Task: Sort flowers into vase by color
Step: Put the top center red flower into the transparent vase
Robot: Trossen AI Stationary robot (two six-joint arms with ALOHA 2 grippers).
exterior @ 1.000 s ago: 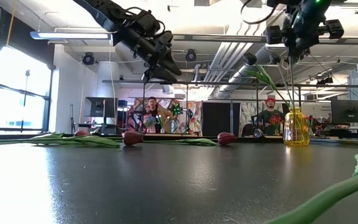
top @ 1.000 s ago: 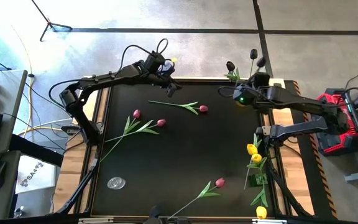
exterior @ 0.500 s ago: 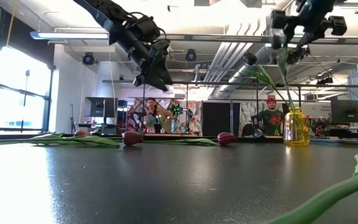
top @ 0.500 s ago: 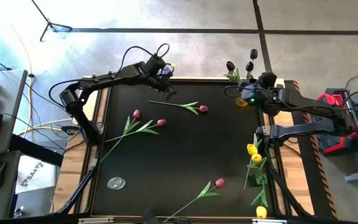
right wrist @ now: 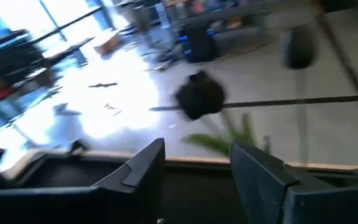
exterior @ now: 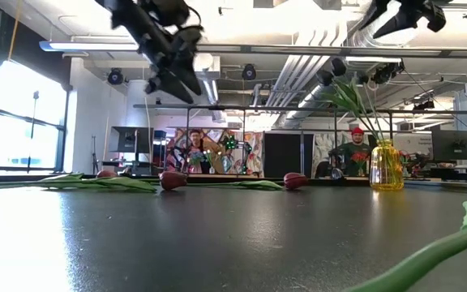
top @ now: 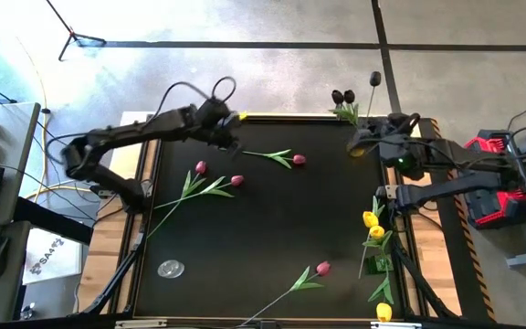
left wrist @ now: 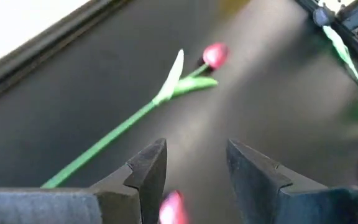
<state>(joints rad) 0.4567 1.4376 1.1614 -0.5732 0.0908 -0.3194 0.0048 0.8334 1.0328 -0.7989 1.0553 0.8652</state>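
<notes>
Three near-black purple tulips (top: 348,94) stand with their stems in a yellow glass vase (exterior: 386,166) at the table's far right corner. Several pink tulips lie flat on the dark table: one near the far edge (top: 299,159), two on the left (top: 236,180) and one near the front (top: 322,268). Yellow tulips (top: 370,219) lie along the right edge. My left gripper (top: 232,139) hovers open above the far left part of the table, over the far pink tulip's (left wrist: 214,55) stem end. My right gripper (top: 358,143) is open, high beside the vase, facing the dark heads (right wrist: 199,96).
A small silver disc (top: 171,269) lies near the table's front left corner. A green stem (exterior: 428,251) lies close to the low camera. People (exterior: 351,154) stand in the room behind the table. The table's middle (top: 272,219) holds nothing.
My left gripper has moved from the far edge toward the table's left and slightly nearer. My right gripper has risen above the vase and drawn back toward the right edge. The dark tulips' heads have shifted a little in the vase.
</notes>
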